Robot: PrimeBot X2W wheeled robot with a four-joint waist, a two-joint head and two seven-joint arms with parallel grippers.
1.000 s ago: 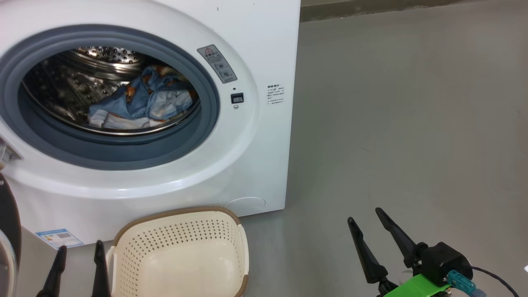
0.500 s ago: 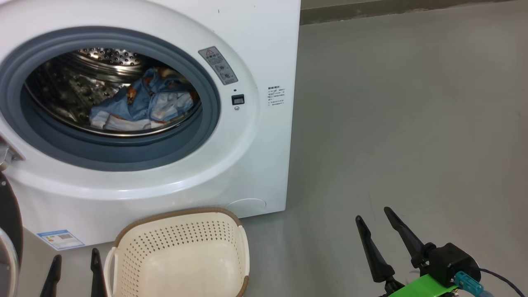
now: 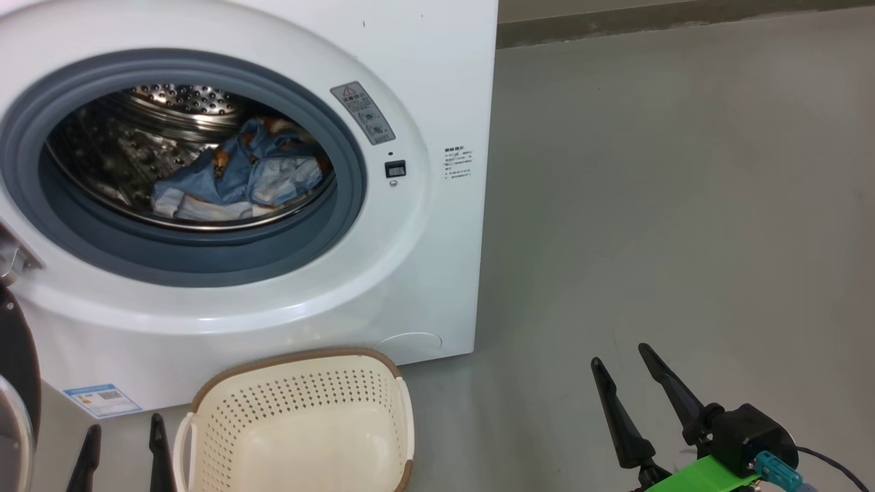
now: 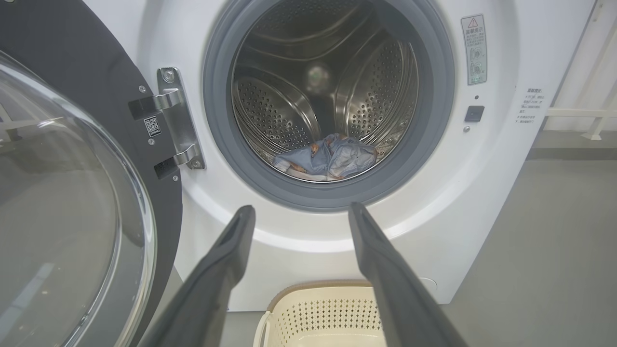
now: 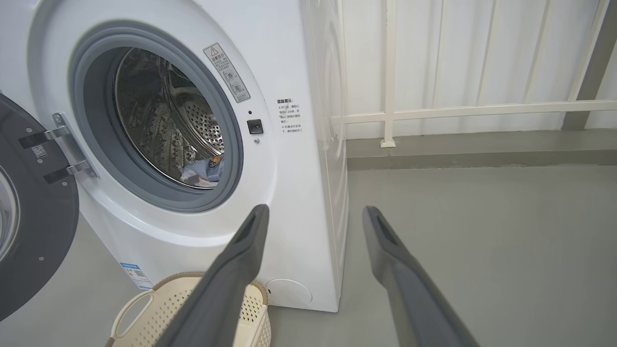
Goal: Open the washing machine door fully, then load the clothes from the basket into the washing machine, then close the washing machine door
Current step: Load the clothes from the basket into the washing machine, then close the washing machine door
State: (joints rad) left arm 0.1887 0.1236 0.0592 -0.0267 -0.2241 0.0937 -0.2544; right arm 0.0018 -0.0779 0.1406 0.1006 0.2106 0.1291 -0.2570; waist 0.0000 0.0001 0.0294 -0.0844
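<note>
The washing machine door (image 4: pixel 72 202) is standing swung open, awaiting closing. The left gripper (image 3: pixel 123 454) and right gripper (image 3: pixel 622 359) are hanging wide and empty either side of the basket (image 3: pixel 294 359), which is looking empty; the clothes (image 3: pixel 239 178) are lying inside the washing machine (image 3: pixel 437 68) drum.

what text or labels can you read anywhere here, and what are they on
Nothing legible.
On the washing machine front, a grey warning sticker: red triangle, print too small.
Beside it, a printed block: too small.
Low down, a blue label: blurred.
On the washing machine door, a QR sticker: no words.
</note>
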